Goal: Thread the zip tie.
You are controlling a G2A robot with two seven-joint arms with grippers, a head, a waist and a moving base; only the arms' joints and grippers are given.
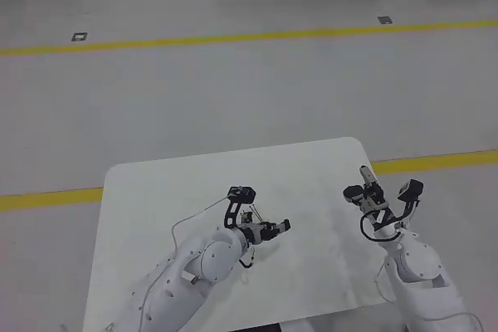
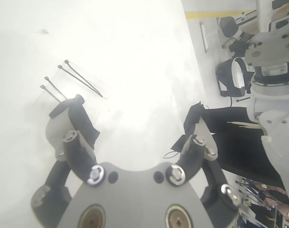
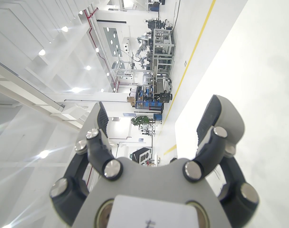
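The left gripper (image 2: 138,103), as I read it, stands open and empty above the table (image 1: 149,191); the right gripper (image 3: 158,103) is likewise open at the table's edge. Four zip ties (image 2: 84,78) lie on the table, ungrasped. I judge threading not yet begun.

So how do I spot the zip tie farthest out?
On the white table, four thin black zip ties lie by the left claw. Yours is the end zip tie, its head farthest from the claw's finger, its tip meeting the neighbour's.
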